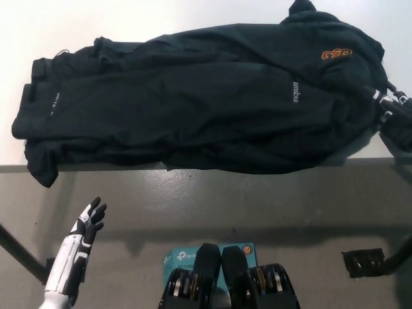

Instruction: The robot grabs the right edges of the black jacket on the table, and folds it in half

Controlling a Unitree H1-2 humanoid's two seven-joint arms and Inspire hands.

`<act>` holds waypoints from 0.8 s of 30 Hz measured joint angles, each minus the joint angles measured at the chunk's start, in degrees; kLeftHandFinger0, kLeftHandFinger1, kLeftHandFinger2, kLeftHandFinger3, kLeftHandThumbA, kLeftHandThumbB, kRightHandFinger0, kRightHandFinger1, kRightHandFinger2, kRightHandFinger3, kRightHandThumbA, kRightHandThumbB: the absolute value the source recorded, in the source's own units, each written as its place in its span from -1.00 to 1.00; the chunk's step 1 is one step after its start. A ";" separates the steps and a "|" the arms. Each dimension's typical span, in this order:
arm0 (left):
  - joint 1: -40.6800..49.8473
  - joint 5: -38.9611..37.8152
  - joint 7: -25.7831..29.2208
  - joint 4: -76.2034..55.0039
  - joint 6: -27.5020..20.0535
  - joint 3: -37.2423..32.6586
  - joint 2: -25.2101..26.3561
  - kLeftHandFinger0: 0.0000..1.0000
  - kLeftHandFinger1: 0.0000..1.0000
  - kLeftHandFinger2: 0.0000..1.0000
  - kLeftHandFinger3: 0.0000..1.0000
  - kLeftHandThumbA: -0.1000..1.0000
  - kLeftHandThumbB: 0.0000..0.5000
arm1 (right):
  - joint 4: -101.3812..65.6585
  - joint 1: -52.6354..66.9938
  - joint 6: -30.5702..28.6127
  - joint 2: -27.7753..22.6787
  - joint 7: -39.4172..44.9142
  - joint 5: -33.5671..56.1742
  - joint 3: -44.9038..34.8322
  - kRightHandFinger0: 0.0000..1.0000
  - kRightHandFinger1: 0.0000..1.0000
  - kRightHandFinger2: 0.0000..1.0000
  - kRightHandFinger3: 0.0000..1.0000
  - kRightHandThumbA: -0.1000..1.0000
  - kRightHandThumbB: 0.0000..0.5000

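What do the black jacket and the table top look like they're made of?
The black jacket looks like soft matte woven fabric, possibly synthetic: it creases and drapes limply over the table edge, with an orange logo that may be stitched. The table top looks like a hard, smooth white surface, perhaps laminate; the exact material can't be told.

black jacket (206,103) — orange logo, small white lettering — lettering partly reads "umbia", "tp-link" on teal box (193,255)

The right hand (394,114) is cut off by the picture's right edge, its grip on the black jacket (206,103) impossible to tell.
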 measured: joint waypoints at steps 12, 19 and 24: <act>-1.05 0.47 0.00 -0.12 0.04 -0.01 0.10 1.00 1.00 1.00 1.00 1.00 -0.11 | -0.81 -3.10 3.01 3.43 0.50 2.42 -3.30 1.00 1.00 1.00 1.00 1.00 0.70; -1.81 0.49 -0.04 -0.34 0.05 0.01 0.12 1.00 1.00 1.00 1.00 1.00 -0.05 | -0.24 -3.10 3.46 5.20 1.02 3.28 -4.13 1.00 1.00 1.00 1.00 1.00 0.58; -2.14 0.50 -0.05 -1.02 0.17 0.02 0.15 1.00 1.00 1.00 1.00 1.00 -0.06 | 1.58 -3.21 3.28 5.87 1.52 3.51 -4.21 1.00 1.00 1.00 1.00 1.00 0.64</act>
